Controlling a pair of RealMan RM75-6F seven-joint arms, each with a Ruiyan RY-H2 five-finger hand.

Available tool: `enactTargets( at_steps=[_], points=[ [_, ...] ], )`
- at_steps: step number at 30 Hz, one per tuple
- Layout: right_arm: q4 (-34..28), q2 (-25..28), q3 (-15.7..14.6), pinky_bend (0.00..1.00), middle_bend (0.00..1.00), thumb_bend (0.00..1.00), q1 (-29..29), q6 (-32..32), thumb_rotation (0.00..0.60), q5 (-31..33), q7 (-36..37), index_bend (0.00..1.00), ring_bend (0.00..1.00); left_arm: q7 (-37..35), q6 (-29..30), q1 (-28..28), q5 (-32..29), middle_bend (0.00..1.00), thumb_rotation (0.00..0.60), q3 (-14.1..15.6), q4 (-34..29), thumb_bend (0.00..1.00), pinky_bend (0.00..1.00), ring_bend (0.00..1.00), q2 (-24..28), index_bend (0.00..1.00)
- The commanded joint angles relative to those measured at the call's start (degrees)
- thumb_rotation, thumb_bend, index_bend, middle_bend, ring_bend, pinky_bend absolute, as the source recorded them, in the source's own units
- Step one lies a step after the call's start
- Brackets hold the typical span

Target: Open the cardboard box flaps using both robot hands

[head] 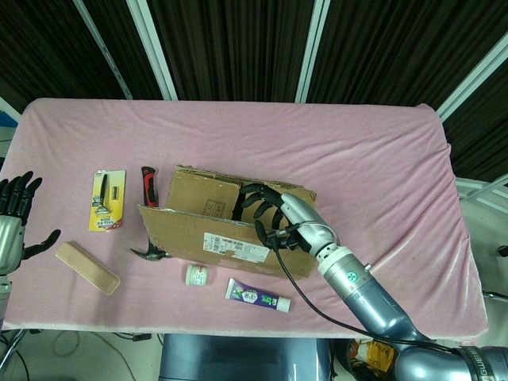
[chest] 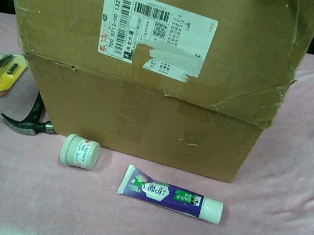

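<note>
The cardboard box [head: 230, 226] sits mid-table. Its near flap [head: 210, 238], bearing a white shipping label, stands lifted and tilts toward the table's front edge. In the chest view that flap [chest: 156, 36] fills the upper frame above the box's front wall [chest: 139, 121]. My right hand [head: 274, 216] reaches into the opening behind the flap, with half-curled fingers [head: 252, 200] against its inner face. Behind the hand lies the far flap [head: 202, 190]. My left hand [head: 16, 210] hovers at the table's far left edge, fingers apart and holding nothing. Neither hand shows in the chest view.
A hammer [head: 149, 186] lies against the box's left side, its head [chest: 29, 122] at the front corner. A yellow razor pack [head: 107, 200] and a tan block [head: 87, 267] lie further left. A white jar [chest: 80, 151] and a toothpaste tube [chest: 171, 193] lie before the box.
</note>
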Motion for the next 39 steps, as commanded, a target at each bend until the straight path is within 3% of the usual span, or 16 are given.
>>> enactTargets(
  at_steps=[1, 5, 12, 29, 34, 39],
  points=[
    [0.0, 0.8, -0.5, 0.6, 0.31, 0.64, -0.8, -1.5, 0.6, -1.7, 1.6, 0.19, 0.38, -0.1, -0.1, 0.0, 0.0, 0.0, 0.6, 0.0, 0.0, 0.17, 0.0, 0.0, 0.0, 0.0],
    [0.0, 1.5, -1.2, 0.6, 0.3, 0.64, -2.1, -4.6, 0.6, -5.1, 4.2, 0.18, 0.38, -0.1, -0.1, 0.0, 0.0, 0.0, 0.6, 0.0, 0.0, 0.17, 0.0, 0.0, 0.0, 0.0],
    [0.0, 1.0, -2.0, 0.6, 0.3, 0.64, -5.3, -7.8, 0.6, -16.3, 8.3, 0.18, 0.38, 0.1, 0.2, 0.0, 0.4, 0.0, 0.6, 0.0, 0.2, 0.17, 0.0, 0.0, -0.2, 0.0],
    [0.0, 4.8, -1.0, 0.6, 0.29, 0.64, -9.7, -17.0, 0.6, -29.8, 22.9, 0.16, 0.38, 0.1, 0.9, 0.1, 0.8, 0.0, 0.6, -0.1, 0.8, 0.17, 0.0, 0.0, -0.6, 0.0],
    [0.0, 5.9, -2.4, 0.6, 0.29, 0.64, -12.5, -12.5, 0.6, -34.0, 21.0, 0.16, 0.38, 0.0, 1.1, 0.1, 0.9, 0.0, 0.6, -0.2, 0.8, 0.17, 0.0, 0.0, -0.5, 0.0],
    [0.0, 4.4, -7.4, 0.58, 0.29, 0.59, -17.9, -0.7, 0.6, -38.8, 10.9, 0.16, 0.38, 0.3, 1.0, -0.3, 1.9, 0.0, 0.6, -0.1, 0.3, 0.17, 0.0, 0.0, 0.4, 0.0]
  ],
)
